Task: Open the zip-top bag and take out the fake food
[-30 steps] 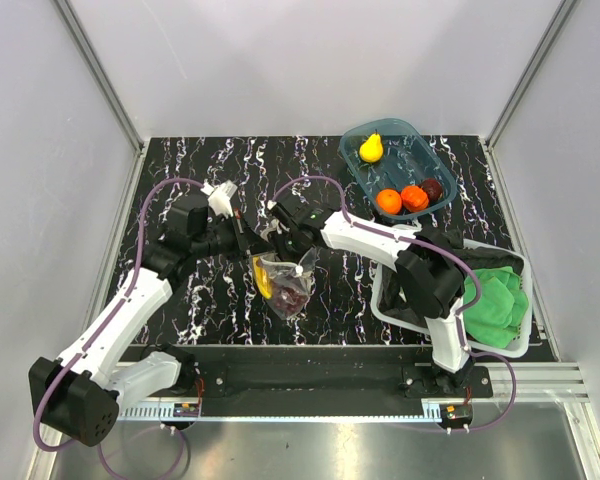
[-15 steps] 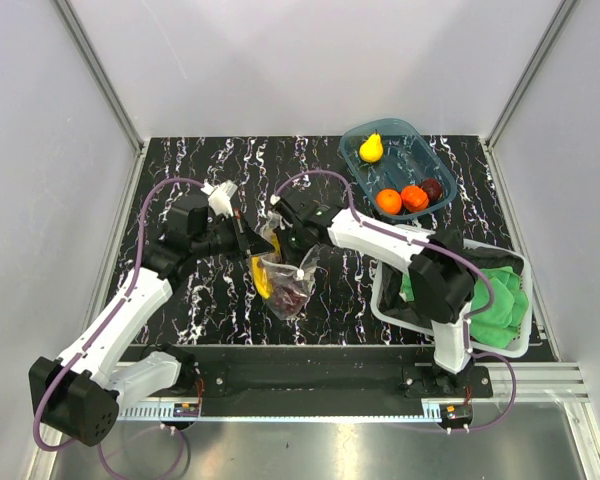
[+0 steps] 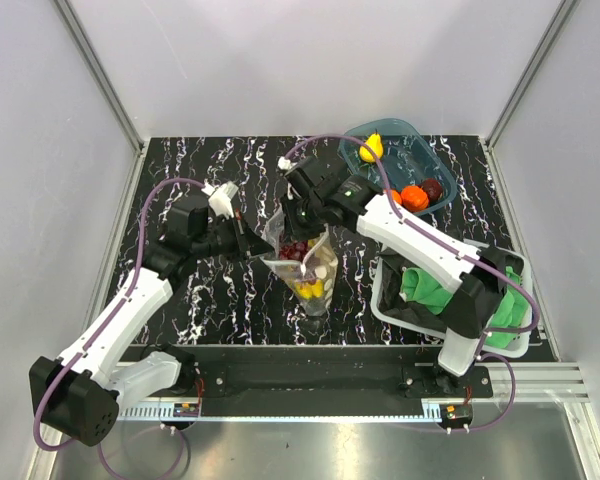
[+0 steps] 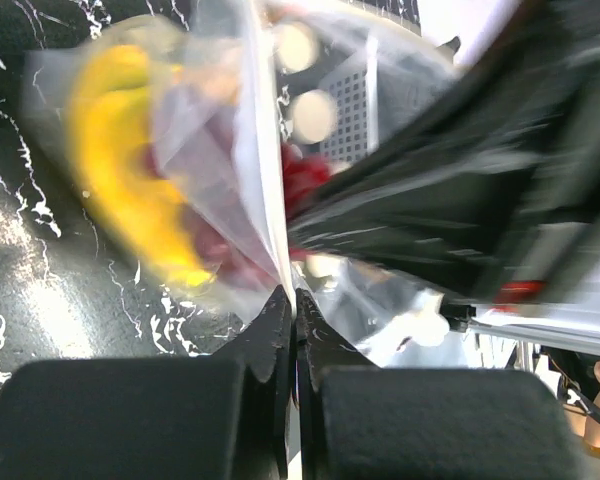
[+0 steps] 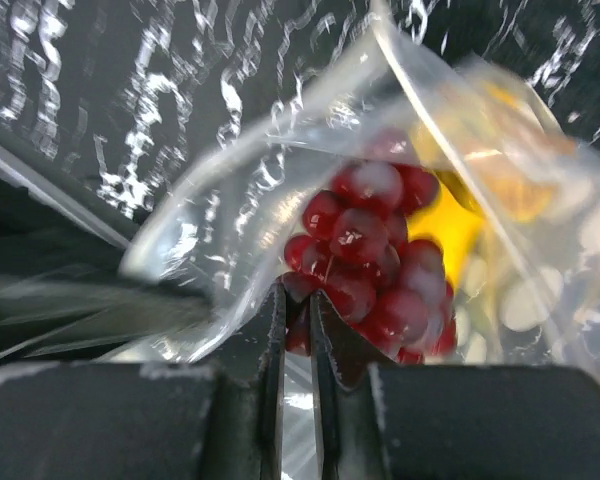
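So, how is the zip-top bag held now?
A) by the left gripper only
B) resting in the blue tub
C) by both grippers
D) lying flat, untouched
A: in the wrist views, the left gripper is shut on the clear plastic of the zip-top bag, and the right gripper on the red grapes inside it.

In the left wrist view the zip-top bag (image 4: pixel 230 130) is blurred: the banana bunch (image 4: pixel 115 170) inside is 1 yellow streak, its shape lost. From above, the right arm (image 3: pixel 420 237) covers part of the blue tub (image 3: pixel 417 150) — and of the green cloth (image 3: pixel 425 285).
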{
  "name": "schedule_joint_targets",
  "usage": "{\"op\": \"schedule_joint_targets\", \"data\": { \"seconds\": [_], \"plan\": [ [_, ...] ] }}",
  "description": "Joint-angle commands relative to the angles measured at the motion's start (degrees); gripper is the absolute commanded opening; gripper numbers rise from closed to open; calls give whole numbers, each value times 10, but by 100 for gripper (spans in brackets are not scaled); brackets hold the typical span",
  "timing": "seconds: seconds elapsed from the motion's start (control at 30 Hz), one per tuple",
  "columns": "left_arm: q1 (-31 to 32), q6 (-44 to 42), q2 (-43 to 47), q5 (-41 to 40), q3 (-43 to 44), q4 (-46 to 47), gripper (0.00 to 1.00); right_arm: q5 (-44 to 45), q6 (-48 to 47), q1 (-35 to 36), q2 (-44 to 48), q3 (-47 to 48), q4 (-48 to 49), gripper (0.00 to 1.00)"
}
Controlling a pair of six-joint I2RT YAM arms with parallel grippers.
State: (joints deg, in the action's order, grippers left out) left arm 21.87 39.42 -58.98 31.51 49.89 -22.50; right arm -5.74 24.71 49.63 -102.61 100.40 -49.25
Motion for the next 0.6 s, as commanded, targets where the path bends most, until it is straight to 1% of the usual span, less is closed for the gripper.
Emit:
{"op": "schedule_joint_targets", "data": {
  "seconds": [0.0,0.27,0.3,0.37,0.4,0.47,0.5,0.57],
  "plan": [
    [3,-14,0,2,-11,16,0,32,4,3,44,81,-18,9],
    [3,-15,-7,12,-4,18,0,55,-10,3,22,204,-50,9],
    [3,-16,-7,12,-2,18,0,54,-11,3,12,240,-56,9],
    [3,-19,-6,11,-2,16,0,72,-19,2,0,282,-81,9],
    [3,-21,-6,10,-1,14,0,88,-24,3,-12,330,-92,9],
    [3,-22,-5,11,-3,11,0,113,-46,3,-25,384,-128,9],
    [3,-22,-4,12,-4,11,0,139,-54,2,-36,433,-138,9],
    [3,-23,-4,13,-5,11,0,164,-80,-1,-44,474,-156,9]
  ]
}}
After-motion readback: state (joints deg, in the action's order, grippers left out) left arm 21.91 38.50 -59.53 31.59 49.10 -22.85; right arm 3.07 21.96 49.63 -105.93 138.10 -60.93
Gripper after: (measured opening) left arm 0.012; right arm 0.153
